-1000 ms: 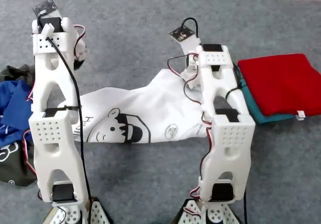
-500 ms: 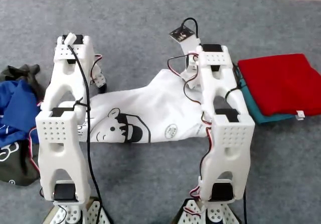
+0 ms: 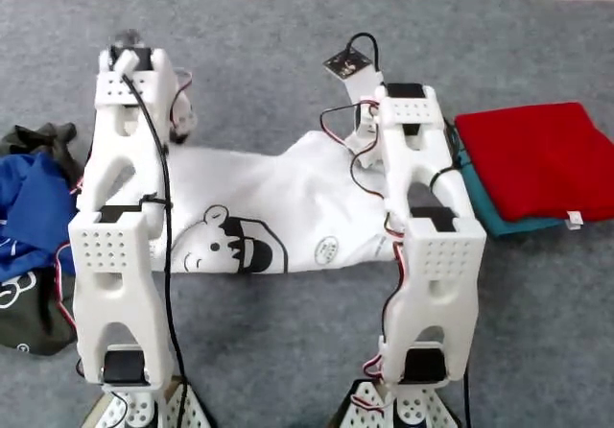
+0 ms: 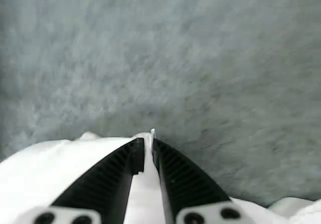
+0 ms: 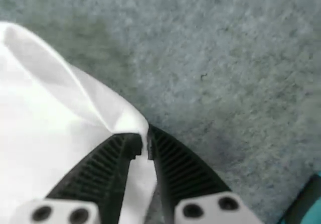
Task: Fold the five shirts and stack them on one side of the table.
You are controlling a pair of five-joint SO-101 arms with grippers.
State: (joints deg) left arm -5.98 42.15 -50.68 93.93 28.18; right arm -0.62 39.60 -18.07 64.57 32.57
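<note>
A white shirt [image 3: 278, 207] with a cartoon face print lies spread across the middle of the grey table. My left gripper [image 4: 148, 146] is shut on the white shirt's [image 4: 60, 158] far left edge, seen from above at the left gripper [image 3: 177, 121]. My right gripper [image 5: 145, 142] is shut on a fold of the white shirt [image 5: 45, 113] at its far right corner, under the right arm [image 3: 369, 130]. A folded red shirt [image 3: 537, 154] lies on a folded teal shirt [image 3: 504, 219] at the right side.
A heap of unfolded shirts, blue [image 3: 29, 207] and dark green [image 3: 29, 318], lies at the table's left edge. Grey felt table surface [image 3: 269, 54] stretches beyond the white shirt.
The left arm came in from the far left to the shirt's edge, closed on it and drew that edge farther back. The right arm has held still.
</note>
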